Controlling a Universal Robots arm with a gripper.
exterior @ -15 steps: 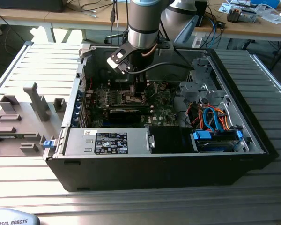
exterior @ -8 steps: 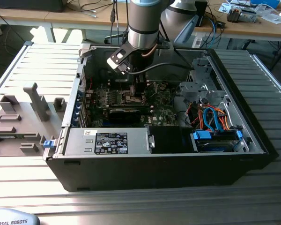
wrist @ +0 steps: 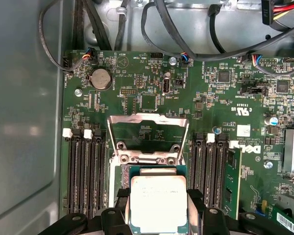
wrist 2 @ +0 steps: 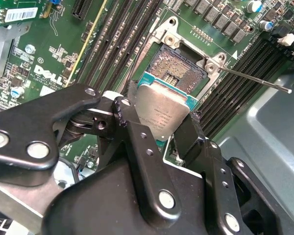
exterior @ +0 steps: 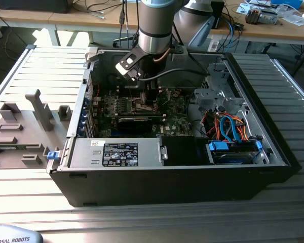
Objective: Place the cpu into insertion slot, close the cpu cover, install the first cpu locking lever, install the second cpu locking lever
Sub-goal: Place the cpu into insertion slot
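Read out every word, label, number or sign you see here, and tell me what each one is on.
Dull silver-grey square cpu, clamped in the black gripper: faint engraved lines, too small to read.
Green circuit board: white lettering, too small to read.
White triangle sign beside the square silvery-bordered insertion slot: no words.
Printed sticker on the silver metal box: too small to read.

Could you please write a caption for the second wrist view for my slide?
Gripper shut on the cpu, holding it at the uncovered insertion slot.
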